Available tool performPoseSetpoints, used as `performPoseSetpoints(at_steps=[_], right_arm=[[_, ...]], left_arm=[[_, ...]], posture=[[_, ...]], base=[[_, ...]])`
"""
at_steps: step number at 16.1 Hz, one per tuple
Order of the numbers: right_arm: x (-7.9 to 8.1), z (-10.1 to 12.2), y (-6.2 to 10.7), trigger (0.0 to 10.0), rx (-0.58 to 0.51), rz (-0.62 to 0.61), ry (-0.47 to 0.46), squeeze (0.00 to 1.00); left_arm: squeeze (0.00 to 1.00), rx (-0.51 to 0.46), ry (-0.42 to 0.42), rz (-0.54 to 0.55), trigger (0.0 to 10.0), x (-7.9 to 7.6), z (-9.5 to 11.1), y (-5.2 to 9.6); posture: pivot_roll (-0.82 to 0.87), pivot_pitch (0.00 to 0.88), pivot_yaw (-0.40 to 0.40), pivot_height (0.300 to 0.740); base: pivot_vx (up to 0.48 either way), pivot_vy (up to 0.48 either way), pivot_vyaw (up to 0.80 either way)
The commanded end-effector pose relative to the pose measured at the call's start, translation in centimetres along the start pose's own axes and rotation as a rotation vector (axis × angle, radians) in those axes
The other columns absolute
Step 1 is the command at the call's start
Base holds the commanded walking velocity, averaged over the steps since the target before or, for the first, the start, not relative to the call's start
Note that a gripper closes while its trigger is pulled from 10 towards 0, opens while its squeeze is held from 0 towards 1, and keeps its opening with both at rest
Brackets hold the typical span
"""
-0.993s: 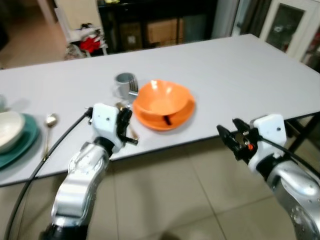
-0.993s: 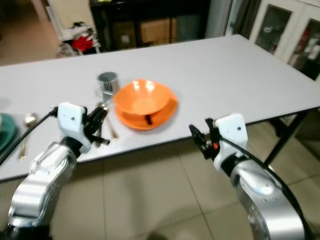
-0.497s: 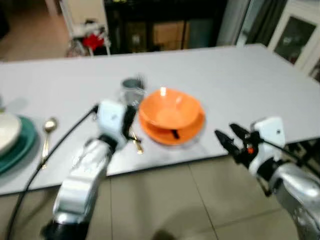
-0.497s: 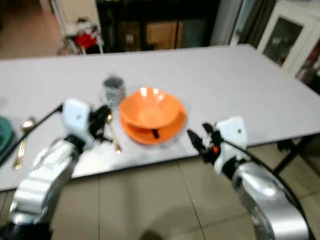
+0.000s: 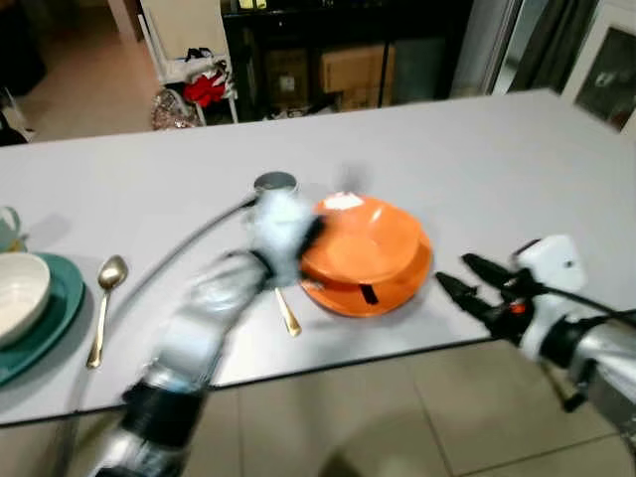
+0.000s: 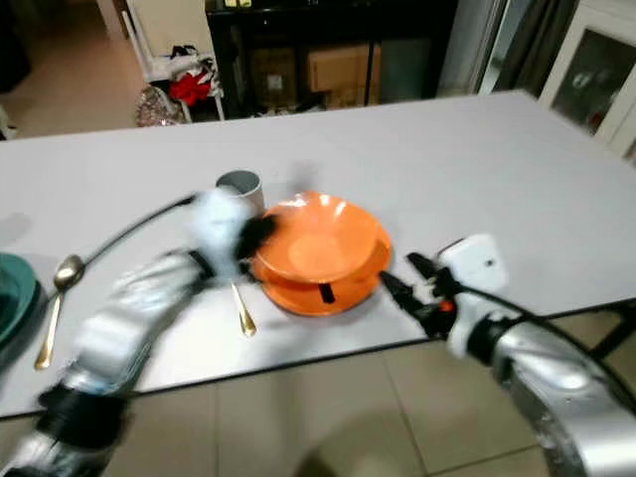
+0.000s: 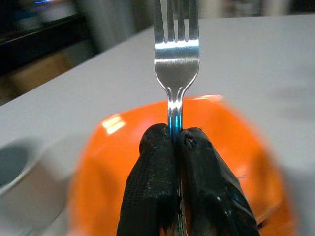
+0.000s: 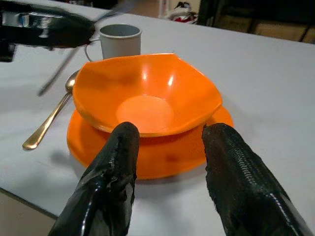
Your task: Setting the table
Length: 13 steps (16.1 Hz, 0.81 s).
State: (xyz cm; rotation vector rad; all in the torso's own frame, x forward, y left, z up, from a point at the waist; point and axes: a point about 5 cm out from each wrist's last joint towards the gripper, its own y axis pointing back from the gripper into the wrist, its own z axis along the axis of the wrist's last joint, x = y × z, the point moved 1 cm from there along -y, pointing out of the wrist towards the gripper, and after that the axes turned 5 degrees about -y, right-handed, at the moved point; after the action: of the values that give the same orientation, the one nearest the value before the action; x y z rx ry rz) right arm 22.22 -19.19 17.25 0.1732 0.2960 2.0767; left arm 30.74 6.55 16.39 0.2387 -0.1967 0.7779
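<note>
An orange bowl [image 5: 358,238] sits on an orange plate [image 5: 402,283] near the table's front edge. A grey cup [image 5: 275,185] stands just behind its left side, and a gold spoon [image 5: 287,313] lies left of the plate. My left gripper [image 5: 298,231], motion-blurred, hovers by the bowl's left rim. In the left wrist view it [image 7: 173,135] is shut on a silver fork [image 7: 176,59], tines pointing away over the bowl. My right gripper [image 5: 455,271] is open at the table's edge, right of the plate, fingers [image 8: 123,147] pointing at the bowl [image 8: 147,98].
At the far left a white bowl [image 5: 18,288] rests on a teal plate [image 5: 55,318] with a second gold spoon [image 5: 103,303] beside it. The grey table [image 5: 497,169] stretches bare to the right. Dark furniture and red clutter [image 5: 204,87] stand behind it.
My left arm has swung right and forward with the fork, from the table's edge up to the bowl's left rim. The camera has shifted. The right gripper stays open near the plate.
</note>
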Motion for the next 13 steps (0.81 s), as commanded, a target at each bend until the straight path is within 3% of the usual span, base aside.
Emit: performPoseSetpoints(at_steps=[1,8,13], right_arm=[[0.4,0.3,0.0,10.0,0.0,0.059,-0.007,0.0],[0.2,0.7,0.6,10.0,0.079,0.214,0.045,0.0],[0.8,0.3,0.9,10.0,0.112,0.255,0.059,0.0]], left_arm=[[0.0,0.059,-0.031,-0.007,10.0,1.1,-0.6,0.1],[0.0,0.321,-0.151,-0.17,10.0,3.8,-0.1,-4.9],[0.0,0.428,-0.181,-0.211,10.0,3.7,-0.2,-7.0]], posture=[[0.0,0.0,0.048,0.74],[-0.02,0.0,0.058,0.74],[-0.03,0.0,0.067,0.74]], base=[[0.0,0.0,0.0],[0.0,0.0,0.0],[0.0,0.0,0.0]])
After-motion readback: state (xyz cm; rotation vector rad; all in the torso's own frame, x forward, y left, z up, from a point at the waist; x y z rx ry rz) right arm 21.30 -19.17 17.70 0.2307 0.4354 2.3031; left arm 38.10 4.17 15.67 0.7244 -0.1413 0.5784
